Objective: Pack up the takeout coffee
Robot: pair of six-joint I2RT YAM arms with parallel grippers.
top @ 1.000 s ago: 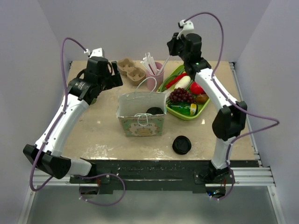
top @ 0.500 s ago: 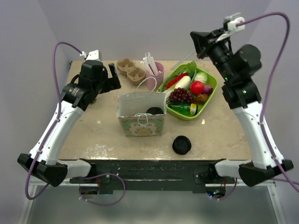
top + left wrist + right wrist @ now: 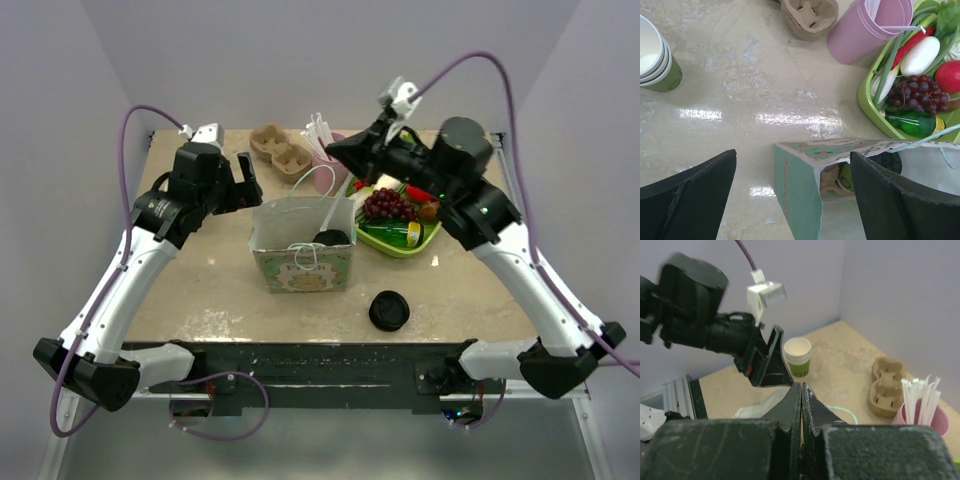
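The takeout coffee (image 3: 331,238), a greenish cup with a black lid, stands inside the open paper bag (image 3: 300,262) at mid table. In the left wrist view its green side (image 3: 845,176) shows through the bag's open top, and its lid (image 3: 888,161) shows beside the right finger. My left gripper (image 3: 238,182) is open and empty, above the bag's back left corner (image 3: 792,200). My right gripper (image 3: 333,151) is shut on a white straw, high above the bag's back right, and points left (image 3: 801,388).
A green tray (image 3: 432,238) of fruit and vegetables lies right of the bag. A pink cup of straws (image 3: 330,152) and a cardboard cup carrier (image 3: 281,148) stand behind. A stack of black lids (image 3: 389,311) sits in front. Lidless green-sided cups (image 3: 654,62) stand at the left.
My right arm has swung from the back right down and left over the tray, its shut gripper now near the bag's handle. My left arm has hardly moved.
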